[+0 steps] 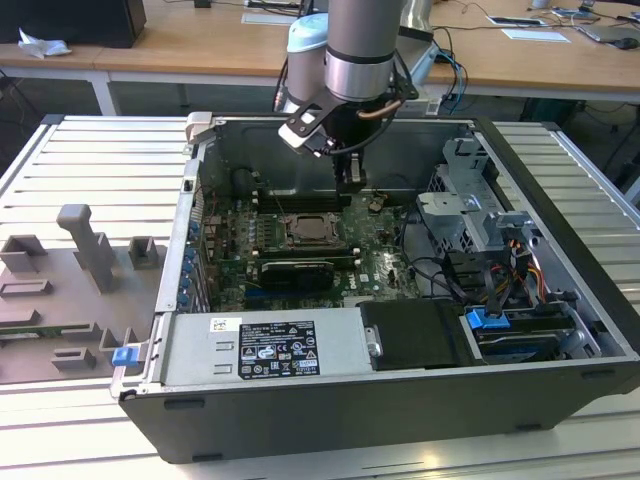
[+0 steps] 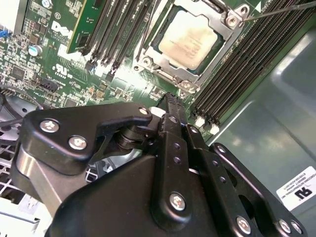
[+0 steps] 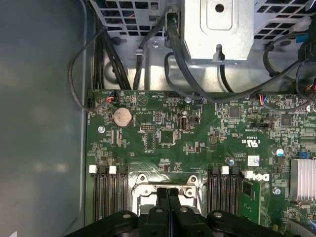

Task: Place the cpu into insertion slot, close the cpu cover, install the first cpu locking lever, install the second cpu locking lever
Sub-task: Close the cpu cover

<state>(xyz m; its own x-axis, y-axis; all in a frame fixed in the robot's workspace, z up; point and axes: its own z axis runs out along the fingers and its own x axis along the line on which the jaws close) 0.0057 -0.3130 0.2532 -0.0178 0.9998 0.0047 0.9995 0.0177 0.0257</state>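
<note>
The cpu (image 2: 190, 37), a pale silver square, lies in the insertion slot (image 1: 310, 232) on the green board. The silver cpu cover (image 2: 165, 71) frames it and lies flat around its edges. A thin locking lever (image 2: 276, 11) runs out from one corner of the socket. My gripper (image 2: 169, 101) is shut with its black fingers pressed together and nothing between them. It hangs just above the board beside the socket, a short way off the cpu. In the first wrist view my gripper (image 3: 168, 195) covers the middle of the insertion slot (image 3: 143, 182). In the exterior view my gripper (image 1: 350, 185) sits just behind the socket.
Black memory slots (image 2: 232, 74) flank the socket on both sides. A long black expansion card (image 1: 292, 270) lies in front of it, with the power supply (image 1: 265, 345) nearer still. A drive cage (image 1: 470, 215) with cables (image 3: 187, 74) stands at the exterior view's right. The case wall (image 3: 39, 123) is close by.
</note>
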